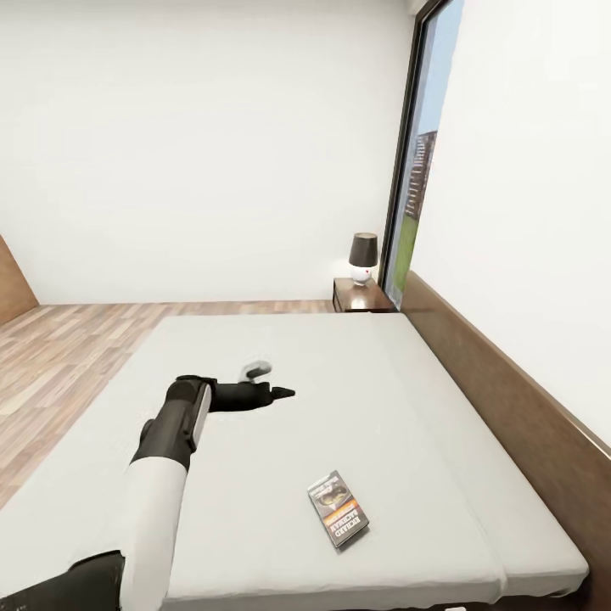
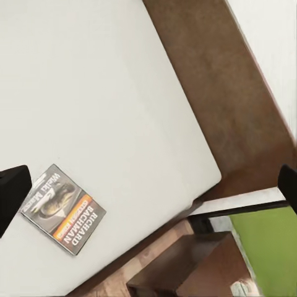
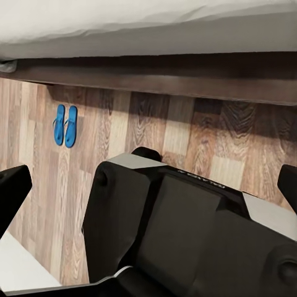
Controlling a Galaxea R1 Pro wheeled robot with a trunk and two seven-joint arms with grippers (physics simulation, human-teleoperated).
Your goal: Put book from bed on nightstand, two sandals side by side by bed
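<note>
At about 5 o'clock from the left gripper [image 1: 284, 392], whose fingers stand wide apart, the book [image 1: 338, 510] lies flat near the side edge of the bed [image 1: 407, 382]: probably light, thin and slick-covered, best pinched at an edge.

"RICHARD BACHMAN" in white lettering on the book [image 2: 62, 209] cover's orange band.

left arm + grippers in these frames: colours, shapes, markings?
The left arm has a smooth white cylindrical lower segment, then glossy black jointed links with a grey side panel near the wrist. The left gripper is black and tapered. In both wrist views the fingertips are plain matte black. No markings or cables visible.
</note>
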